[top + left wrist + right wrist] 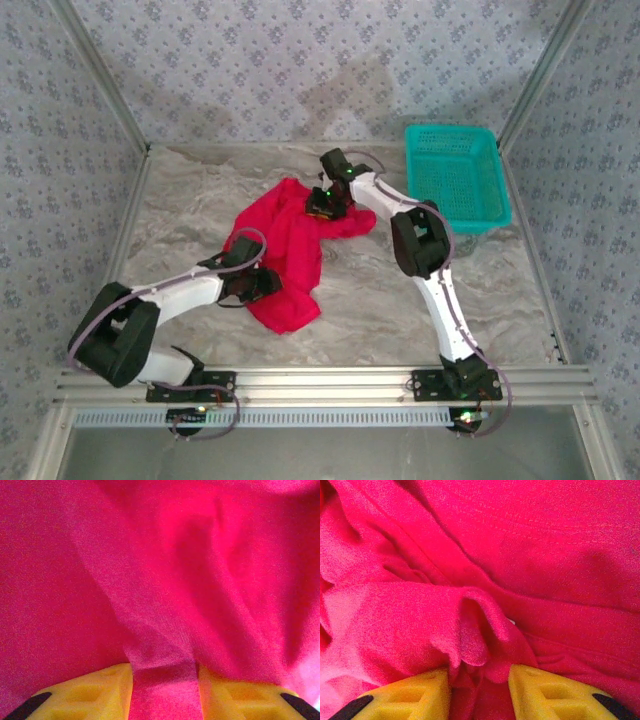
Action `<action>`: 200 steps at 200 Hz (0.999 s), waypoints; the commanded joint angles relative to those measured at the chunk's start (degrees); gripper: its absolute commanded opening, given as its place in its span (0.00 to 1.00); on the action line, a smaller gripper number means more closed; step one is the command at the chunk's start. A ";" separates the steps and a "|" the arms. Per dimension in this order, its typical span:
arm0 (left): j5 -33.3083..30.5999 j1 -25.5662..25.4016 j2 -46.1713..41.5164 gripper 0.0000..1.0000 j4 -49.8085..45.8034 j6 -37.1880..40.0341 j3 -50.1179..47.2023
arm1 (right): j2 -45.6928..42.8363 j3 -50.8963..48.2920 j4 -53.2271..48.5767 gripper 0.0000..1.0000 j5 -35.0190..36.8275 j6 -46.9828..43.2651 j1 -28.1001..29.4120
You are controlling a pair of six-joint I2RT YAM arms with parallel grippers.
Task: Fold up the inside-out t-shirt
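Shirt (pixel 285 255) lay crumpled mid-counter (pixel 380 300). My left pincer (pixel 162 672), at its eight o'clock, straddled a loose fold. The right pincer (pixel 480 672), at one o'clock, straddled bunched cloth, grip I couldn't tell. Best seat both on hems, then draw apart evenly.

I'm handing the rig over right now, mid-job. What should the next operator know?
Left gripper: part open astride a loose fold of the t-shirt, at its near left edge.
Right gripper: fingers astride bunched cloth at the far edge; grip unclear.
The t-shirt lies crumpled in the middle of the table, left of the basket and apart from it.
Done: no fold made yet.
To do: spread it flat, then fold.
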 commanded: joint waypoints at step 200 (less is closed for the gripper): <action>-3.58 25.70 -11.66 0.47 -25.66 15.98 7.97 | -12.58 -2.91 -4.97 0.51 17.70 -7.43 14.76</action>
